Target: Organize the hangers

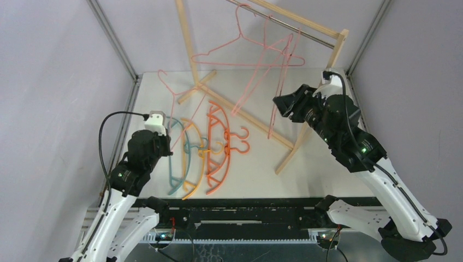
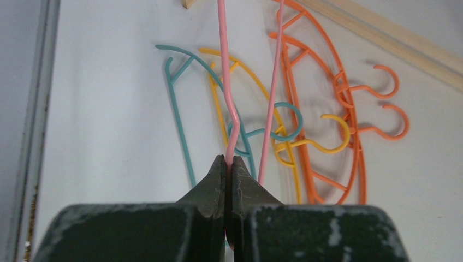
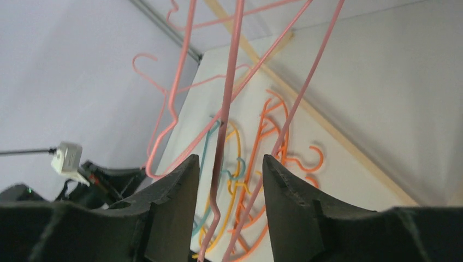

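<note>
Hangers in teal, yellow and orange (image 1: 217, 148) lie on the table while I pinch a pink wire hanger (image 2: 228, 103) in the left gripper (image 2: 229, 164), ready for racking (right gripper (image 3: 229, 180) spread around hanging pink wire).

My left claw (image 2: 229, 164) is dark grey-green, scuffed with pale flecks along its blocky body, and the wire hanger (image 2: 228, 93) pinched in it is a soft pink. My right claw (image 3: 226, 185) is matte black, and the wires running past it are the same pink. On my white desk (image 1: 256, 164) lie a teal hanger (image 1: 177, 158), a yellow hanger (image 1: 195, 164) and two bright orange hangers (image 1: 221, 147), all plain and unpatterned. The rack (image 1: 297, 22) is pale wood with a dull grey metal rod. My arms are black with white shells, each showing a small green light. The walls are a flat pale lilac-grey.
</note>
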{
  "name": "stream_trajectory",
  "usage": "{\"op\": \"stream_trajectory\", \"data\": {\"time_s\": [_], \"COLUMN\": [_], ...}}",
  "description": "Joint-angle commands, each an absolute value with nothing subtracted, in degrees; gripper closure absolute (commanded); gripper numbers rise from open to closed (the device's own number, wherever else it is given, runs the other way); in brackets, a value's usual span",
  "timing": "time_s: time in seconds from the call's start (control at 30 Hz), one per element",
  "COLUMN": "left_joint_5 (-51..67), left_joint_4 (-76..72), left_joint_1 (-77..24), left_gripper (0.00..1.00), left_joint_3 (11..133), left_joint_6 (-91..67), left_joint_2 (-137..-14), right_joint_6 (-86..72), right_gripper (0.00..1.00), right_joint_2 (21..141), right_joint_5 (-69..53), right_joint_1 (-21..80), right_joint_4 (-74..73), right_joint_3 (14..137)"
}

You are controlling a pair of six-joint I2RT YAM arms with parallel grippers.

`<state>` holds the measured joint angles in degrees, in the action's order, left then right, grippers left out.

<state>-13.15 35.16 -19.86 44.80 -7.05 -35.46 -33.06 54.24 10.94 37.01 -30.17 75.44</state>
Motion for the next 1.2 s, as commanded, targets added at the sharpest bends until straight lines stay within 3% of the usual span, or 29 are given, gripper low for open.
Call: {"op": "stream_trajectory", "data": {"time_s": [0.0,0.23,0.77,1.17], "left_joint_5": [-16.33,-19.20,-19.54,-12.65], "left_joint_4": [30.42,25.03,13.39,6.99], "left_joint_1": [-19.56,-18.82,-13.71,-10.91], "left_gripper": [1.00,1.00,1.00,1.00], "left_joint_3": [49.03,53.39,58.78,62.63], "left_joint_6": [3.31,16.44,27.84,34.75], "left_joint_2": [-37.81,-45.12,-55.48,-58.93], "right_joint_6": [-29.74,-25.16,-19.76,-17.34], "right_gripper": [0.44,0.33,0.33,0.33], "right_joint_2": [54.43,55.44,52.69,52.90], "right_joint_5": [15.63,22.08,25.51,30.15], "right_joint_1": [42.56,48.80,54.17,54.91], "right_joint_4": [-33.77,-37.66,-39.47,-39.40], "right_joint_3": [79.09,84.56,88.61,89.96]}}
